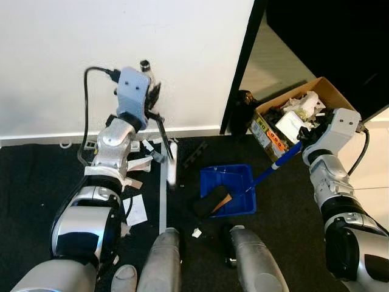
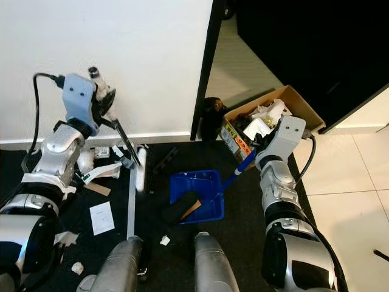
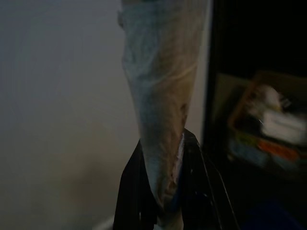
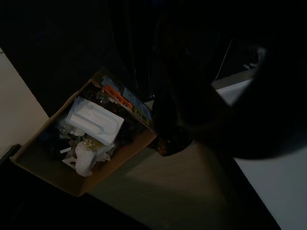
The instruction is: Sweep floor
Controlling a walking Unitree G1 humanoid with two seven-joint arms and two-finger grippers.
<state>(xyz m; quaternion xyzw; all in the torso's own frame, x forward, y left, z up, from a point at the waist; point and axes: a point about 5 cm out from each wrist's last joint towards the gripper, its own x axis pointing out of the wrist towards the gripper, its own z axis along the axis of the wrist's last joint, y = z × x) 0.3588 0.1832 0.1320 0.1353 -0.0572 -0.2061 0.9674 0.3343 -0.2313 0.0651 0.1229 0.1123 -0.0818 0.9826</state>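
Note:
My left gripper (image 1: 152, 97) is raised near the white wall, shut on the handle of a small brush (image 1: 172, 163). The brush's black rod slants down to a white head above the black floor. In the left wrist view the pale handle (image 3: 160, 120) sits between the black fingers (image 3: 130, 201). My right gripper (image 1: 309, 143) is shut on the long blue handle (image 1: 276, 163) of a blue dustpan (image 1: 234, 176). The pan lies on the floor with a black lump and a brown scrap in it. Paper scraps (image 1: 137, 210) litter the floor at the left.
An open cardboard box (image 1: 325, 88) full of rubbish stands at the right by a black door frame (image 1: 240, 73); the right wrist view shows the box (image 4: 48, 172) too. A grey strip (image 1: 162, 204) lies on the floor. My legs (image 1: 161, 261) are at the bottom. Pale tiles (image 2: 358, 176) lie right.

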